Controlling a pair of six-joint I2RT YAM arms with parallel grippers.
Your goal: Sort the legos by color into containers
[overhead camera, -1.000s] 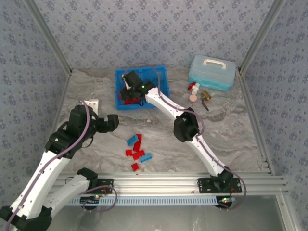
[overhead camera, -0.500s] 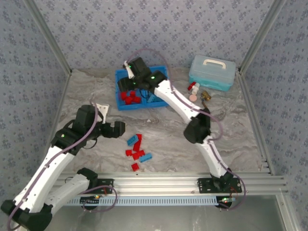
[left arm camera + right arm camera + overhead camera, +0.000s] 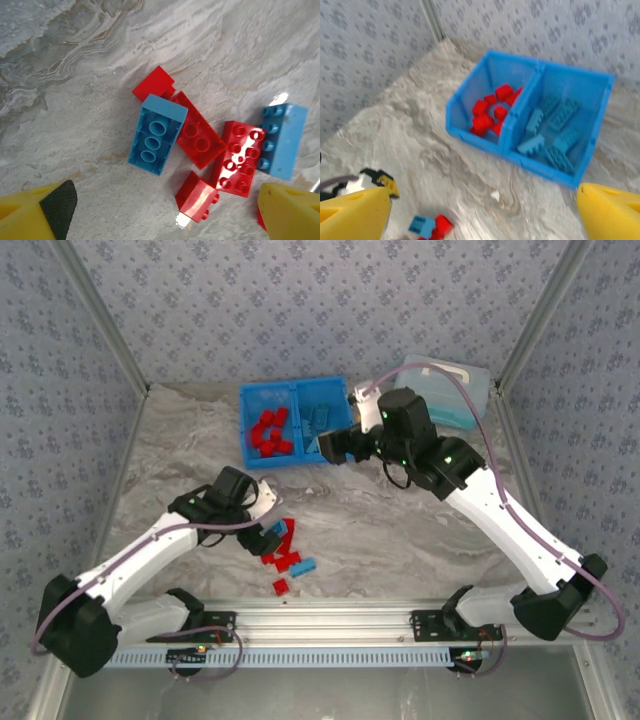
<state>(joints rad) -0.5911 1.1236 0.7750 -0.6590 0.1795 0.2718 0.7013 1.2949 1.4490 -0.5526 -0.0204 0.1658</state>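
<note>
My left tool [image 3: 165, 215] hangs spread wide, pinching nothing, over a cluster of small red and light blue plastic bricks [image 3: 200, 137] lying loose on the grey marbled table [image 3: 75, 60]. My right tool [image 3: 482, 215] is likewise spread and empty, near the bright blue shallow plastic tray [image 3: 470, 125], whose left compartment holds red bricks [image 3: 490, 112] and whose right compartment holds light blue bricks [image 3: 552, 132]
</note>
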